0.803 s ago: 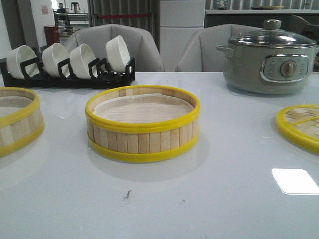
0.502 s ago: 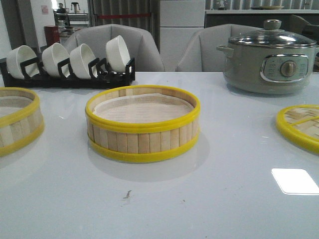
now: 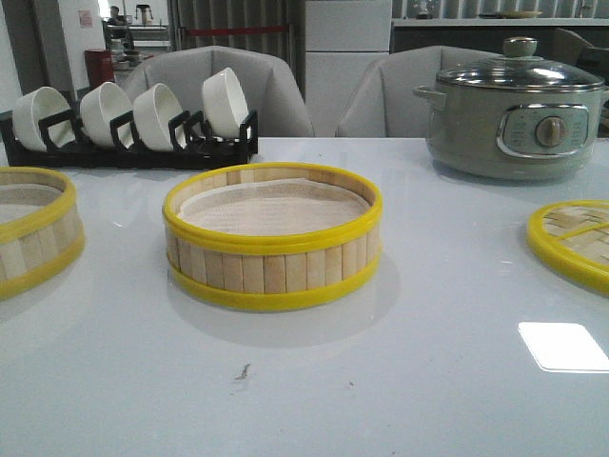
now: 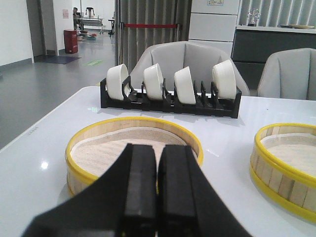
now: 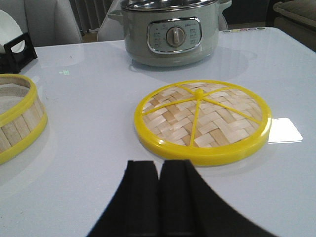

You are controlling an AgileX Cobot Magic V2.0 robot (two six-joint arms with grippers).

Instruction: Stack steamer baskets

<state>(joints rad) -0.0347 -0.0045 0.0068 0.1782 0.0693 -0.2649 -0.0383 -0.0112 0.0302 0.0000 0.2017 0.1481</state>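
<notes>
Gleaming white table (image 3: 428, 381), grey chairs (image 3: 228, 86) behind

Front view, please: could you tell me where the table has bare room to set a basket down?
The near strip in front of the middle steamer basket is bare. So are the gaps between it and the left steamer basket, and between it and the woven lid. The back edge is crowded by the bowl rack and grey pot.

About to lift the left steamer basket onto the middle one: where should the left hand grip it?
Grip the left steamer basket by its near wall, one finger inside and one outside the yellow rim. The left hand, now shut, faces that wall; open it first and come down from above.
</notes>
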